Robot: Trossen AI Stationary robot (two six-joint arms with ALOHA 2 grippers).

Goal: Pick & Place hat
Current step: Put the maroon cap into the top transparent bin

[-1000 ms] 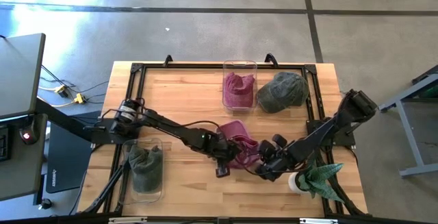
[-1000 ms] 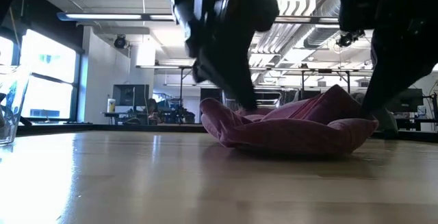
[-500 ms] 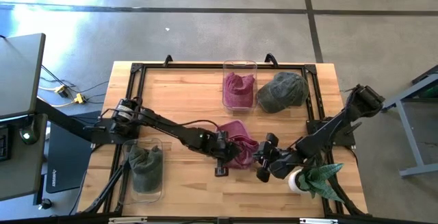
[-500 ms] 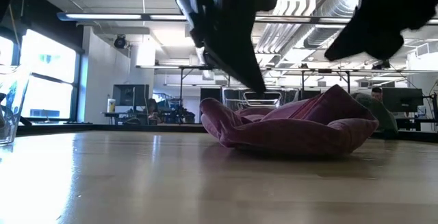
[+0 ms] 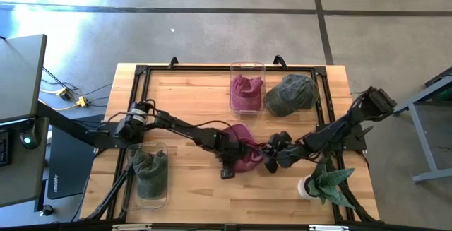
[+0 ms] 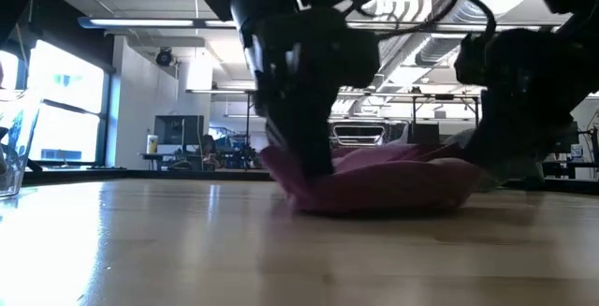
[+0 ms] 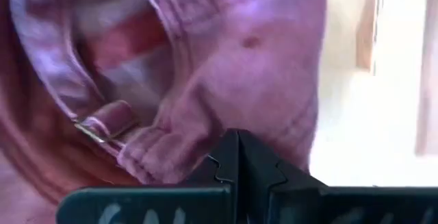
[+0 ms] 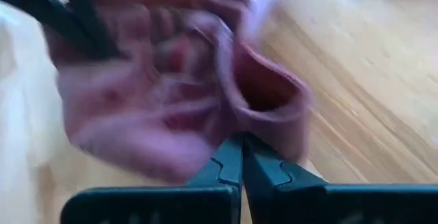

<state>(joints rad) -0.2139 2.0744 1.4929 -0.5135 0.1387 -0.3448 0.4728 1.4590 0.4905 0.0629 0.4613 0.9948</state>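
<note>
Now both claws, left claw (image 5: 236,153) & right claw (image 5: 268,162), are shut at the maroon hat (image 5: 244,153) mid-worktop (image 5: 191,97); grasp, lift & placing yet to come.

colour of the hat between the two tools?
Maroon/pink hat; shows best in the left wrist view.

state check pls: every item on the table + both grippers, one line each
Pink hat: crumpled mid-table, between both grippers.
Left gripper: shut, at the hat.
Right gripper: shut, at the hat.
Top bin: holds a pink hat.
Left bin: holds a green hat.
Green hat: loose on table.
Plant: upright.
</note>
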